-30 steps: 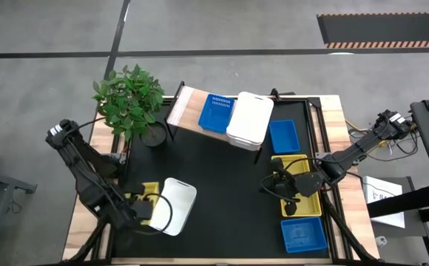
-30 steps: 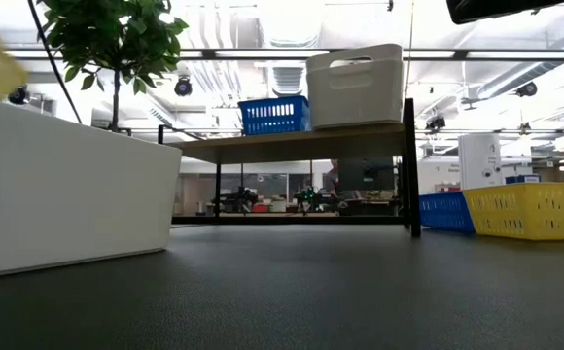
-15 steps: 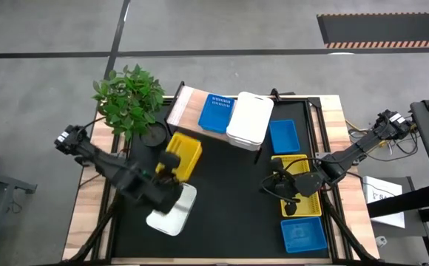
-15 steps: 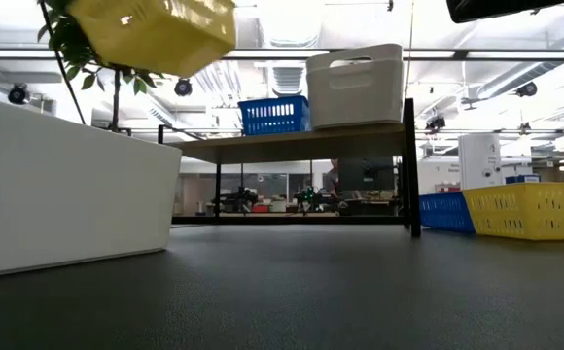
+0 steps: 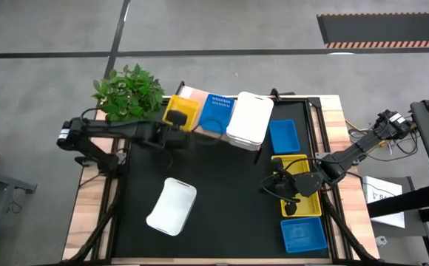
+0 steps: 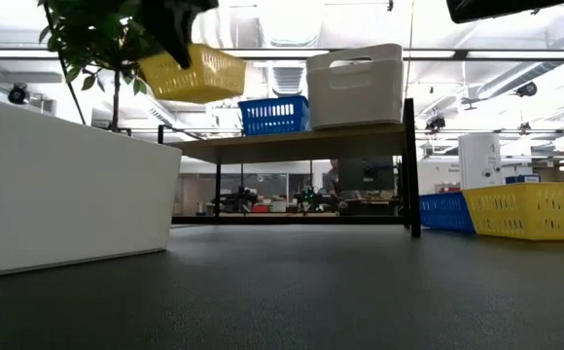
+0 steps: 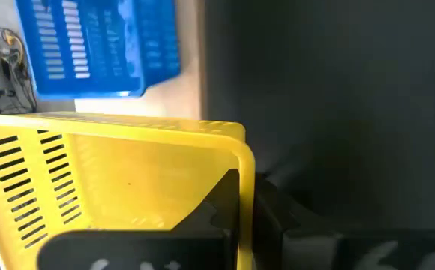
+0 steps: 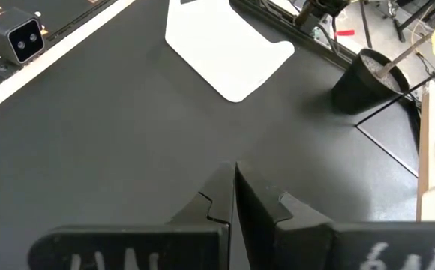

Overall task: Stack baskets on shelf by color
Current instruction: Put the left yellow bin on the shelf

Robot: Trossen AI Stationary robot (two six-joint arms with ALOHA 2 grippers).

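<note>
Yellow basket (image 5: 180, 112) hangs above the shelf (image 5: 191, 94), clamped by the left gripper (image 5: 174, 118). Right gripper (image 5: 287, 186) is closed, empty, over the table (image 5: 222, 192).

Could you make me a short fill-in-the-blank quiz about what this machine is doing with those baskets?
1. The left gripper carries a ____ basket over the shelf.
2. On the shelf, the blue basket sits beside a ____ one.
3. The right gripper has its jaws ____.

Missing words: yellow; white; shut
</note>
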